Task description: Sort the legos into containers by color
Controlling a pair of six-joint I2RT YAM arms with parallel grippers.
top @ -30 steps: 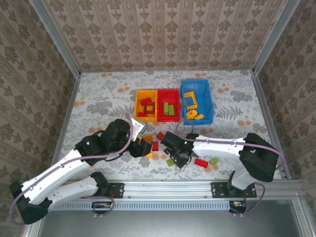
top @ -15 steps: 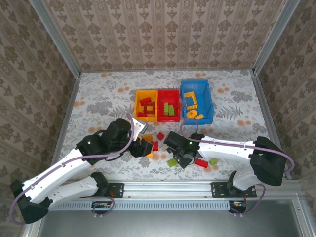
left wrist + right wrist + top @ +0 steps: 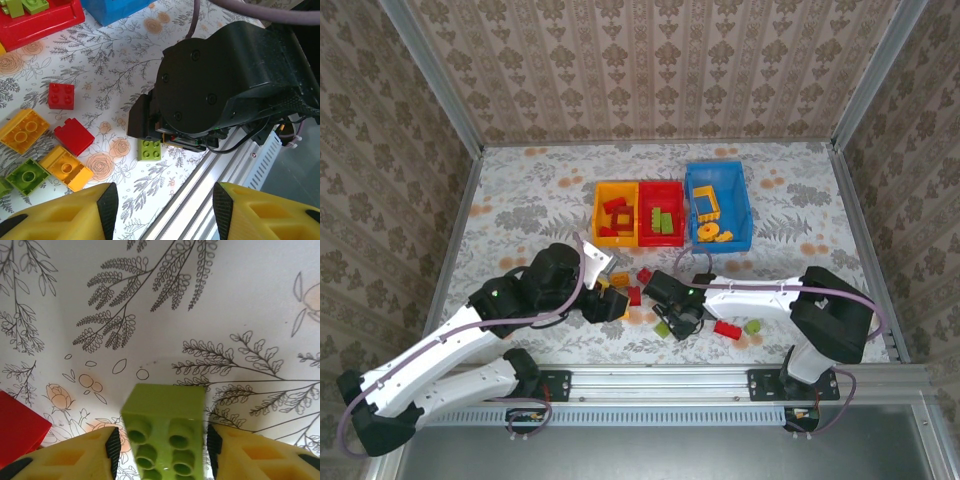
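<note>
Close view from the right wrist: lime green brick (image 3: pixel 162 432), studs toward the lens, bracketed by the right hand (image 3: pixel 161 442), both pads beside its smooth flanks and closing on it. Position: at or just above the flowered counter (image 3: pixel 540 200), just beside a red brick (image 3: pixel 20 427); lifted or resting, impossible to tell. From above: same lime piece near the front edge, between the two arms, well apart from the three bins at mid-counter. Left hand (image 3: pixel 164 197) released, fingers spread with nothing between them, hovering near loose bricks (image 3: pixel 65 167) in red, yellow-orange and lime. Handling, by judgement: light, rigid, hollow plastic with glossy walls, probably slippery and prone to twist or pop out under an off-centre pinch. Take hold across two flat opposite side walls, midway up, never on the studs. Likely destination: red bin (image 3: pixel 661 186), already holding lime pieces; yellow-orange bin (image 3: pixel 615 184) holding red ones, blue bin (image 3: pixel 715 167) holding yellow ones.
</note>
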